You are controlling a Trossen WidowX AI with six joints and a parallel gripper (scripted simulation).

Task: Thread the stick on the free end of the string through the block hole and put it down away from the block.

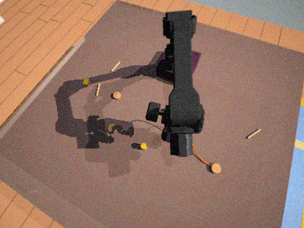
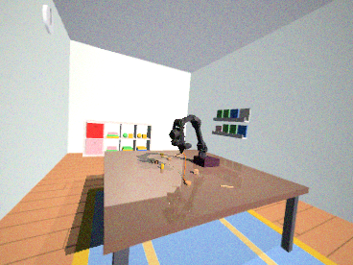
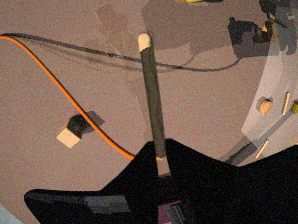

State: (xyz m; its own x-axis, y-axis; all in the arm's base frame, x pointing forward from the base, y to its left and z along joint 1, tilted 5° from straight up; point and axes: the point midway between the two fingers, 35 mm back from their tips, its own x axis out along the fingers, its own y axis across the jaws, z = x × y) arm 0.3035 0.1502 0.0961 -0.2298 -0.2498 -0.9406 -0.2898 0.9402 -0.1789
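Note:
My gripper is shut on the pale wooden stick, held by one end and raised above the table; most of it is in shade. The orange string runs from the gripped end, passing in the wrist view over the shaded side of the block. The round wooden button lies on the table with the string rising from it. The wooden block stands on the table below the gripper, its hole not discernible. The arm hides the block and stick in the top view.
A yellow cylinder, an olive cube, a round disc and another shaded disc lie on the table. Loose sticks lie at the back left, in the arm's shadow and at the right.

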